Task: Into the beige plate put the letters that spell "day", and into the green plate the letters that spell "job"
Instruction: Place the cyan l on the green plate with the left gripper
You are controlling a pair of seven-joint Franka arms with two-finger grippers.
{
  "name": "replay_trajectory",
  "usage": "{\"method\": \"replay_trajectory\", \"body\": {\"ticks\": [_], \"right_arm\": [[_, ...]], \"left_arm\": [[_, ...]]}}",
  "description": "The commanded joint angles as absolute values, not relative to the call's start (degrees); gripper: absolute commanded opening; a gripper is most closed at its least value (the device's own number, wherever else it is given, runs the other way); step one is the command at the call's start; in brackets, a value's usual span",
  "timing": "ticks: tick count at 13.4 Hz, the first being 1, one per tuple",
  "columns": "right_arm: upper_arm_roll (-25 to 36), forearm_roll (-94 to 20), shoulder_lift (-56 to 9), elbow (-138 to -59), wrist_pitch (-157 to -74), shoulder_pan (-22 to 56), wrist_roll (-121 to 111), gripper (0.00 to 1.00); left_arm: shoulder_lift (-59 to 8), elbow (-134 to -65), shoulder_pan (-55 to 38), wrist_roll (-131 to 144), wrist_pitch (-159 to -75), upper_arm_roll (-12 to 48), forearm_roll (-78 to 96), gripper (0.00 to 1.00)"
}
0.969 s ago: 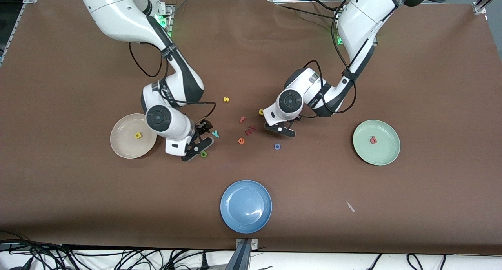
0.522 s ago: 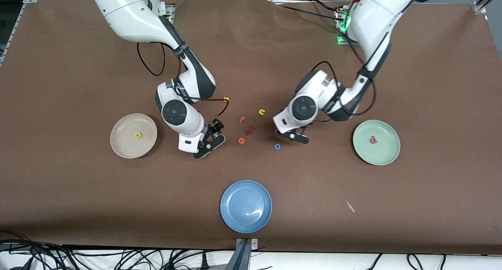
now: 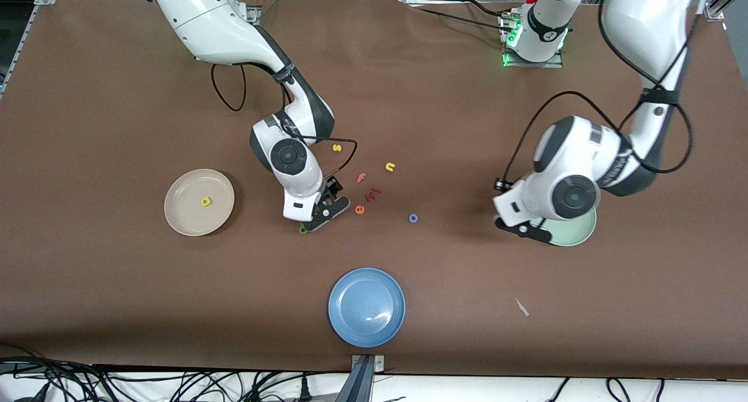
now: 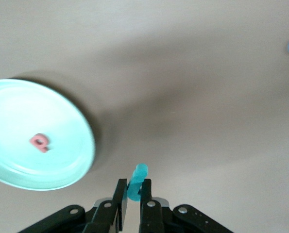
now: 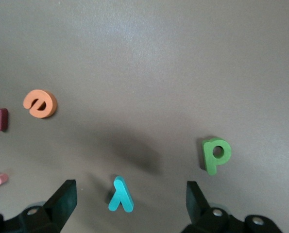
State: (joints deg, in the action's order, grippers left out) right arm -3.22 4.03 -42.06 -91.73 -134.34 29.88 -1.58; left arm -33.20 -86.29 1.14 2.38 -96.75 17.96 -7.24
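My left gripper (image 4: 133, 187) is shut on the teal "j" (image 4: 138, 178) and hangs over the table beside the green plate (image 4: 18, 111), which holds the pinkish-red "b" (image 4: 39, 142). In the front view the left gripper (image 3: 523, 229) hides most of the green plate (image 3: 575, 235). My right gripper (image 5: 129, 191) is open over the teal "y" (image 5: 121, 195), with the green letter (image 5: 215, 155) beside it. The right gripper (image 3: 327, 209) hides the "y" from the front camera. The beige plate (image 3: 187, 215) holds a yellow letter (image 3: 205, 201). The blue "o" (image 3: 413, 218) lies on the table.
An orange "e" (image 3: 360, 210), a dark red letter (image 3: 373, 191), a reddish "f" (image 3: 361, 177), a yellow "n" (image 3: 390, 167) and a yellow "s" (image 3: 336, 148) lie mid-table. A blue plate (image 3: 366, 307) sits nearest the front camera.
The left arm has carried the teal "j" from the letter cluster to the green plate's edge. The right gripper has shifted from beside the beige plate to over the "y".
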Motion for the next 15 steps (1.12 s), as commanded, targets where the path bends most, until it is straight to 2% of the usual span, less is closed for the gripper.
{"method": "replay_trajectory", "body": {"ticks": [1,4,6,8,9,10,11,15], "right_arm": [[-2.9,6.1,-42.5,-92.2,-135.8,30.1,-0.1,1.00],[-3.0,6.0,-42.1,-94.6,-139.1,30.1,-0.1,0.98],[-3.0,6.0,-41.8,-95.0,-139.1,30.1,-0.1,0.94],[-3.0,6.1,-41.7,-95.7,-139.2,30.1,-0.1,0.88],[-3.0,6.1,-41.7,-95.8,-139.2,30.1,-0.1,0.86],[-3.0,6.1,-41.6,-96.1,-139.2,30.1,-0.1,0.84],[-3.0,6.1,-41.3,-96.6,-139.3,30.1,-0.1,0.81],[-3.0,6.1,-40.7,-97.5,-139.2,30.1,-0.1,0.68]], "left_arm": [[-35.8,-85.4,5.4,-2.0,-96.2,17.7,-12.1,0.00],[-39.4,-85.6,6.3,-1.8,-99.7,17.6,-15.4,0.00],[-41.7,-86.0,8.1,-2.1,-104.6,16.6,-15.5,0.00],[-42.3,-86.6,8.4,-2.0,-105.2,16.6,-15.4,0.00],[-42.4,-87.1,8.4,-2.0,-105.5,16.6,-15.3,0.16],[-43.0,-87.1,8.4,-2.0,-105.6,16.6,-15.3,0.72],[-43.0,-87.1,8.5,-2.1,-105.6,16.6,-15.3,1.00],[-42.4,-86.9,7.6,-1.2,-104.9,17.3,-14.9,1.00]]}}
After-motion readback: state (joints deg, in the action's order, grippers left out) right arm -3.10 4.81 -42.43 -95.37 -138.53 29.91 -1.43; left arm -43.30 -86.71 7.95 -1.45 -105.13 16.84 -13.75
